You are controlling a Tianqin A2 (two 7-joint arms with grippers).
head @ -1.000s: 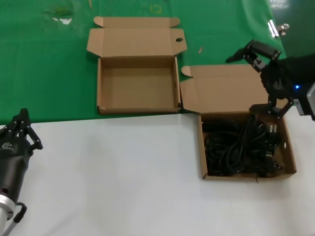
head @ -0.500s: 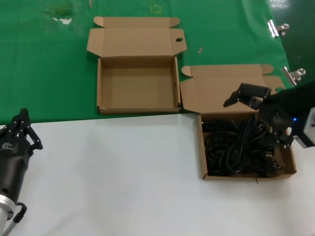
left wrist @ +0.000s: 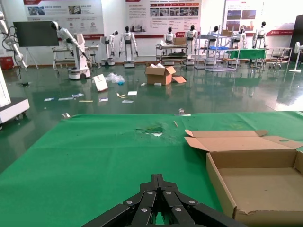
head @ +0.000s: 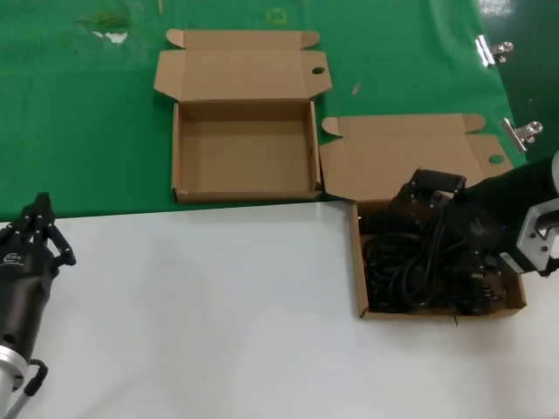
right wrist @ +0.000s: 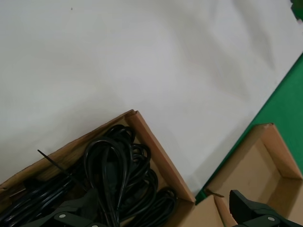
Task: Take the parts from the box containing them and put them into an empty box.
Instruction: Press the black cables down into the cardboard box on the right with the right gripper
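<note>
Reaching into the far end of the cord box

Black power cords (head: 428,262), tangled, fill the box containing them (head: 441,312); the right gripper (head: 425,199) hangs directly over their far ends, fingers spread, empty. Left gripper (head: 35,231) waits, fingers together, at the table's left edge, well apart.

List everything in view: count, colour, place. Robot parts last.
Box of cords: one, brown cardboard, lid open, on the white surface at the robot's right.
Power cords: several, exact count unclear, black, tangled inside that box.
Empty box: one, brown cardboard, lid open, on the green cloth.
Binder clips: two, silver, far right on the green cloth.
Left gripper: black, parked at the near left over the white surface.
Right gripper: black, down over the far end of the cords, fingers spread.
</note>
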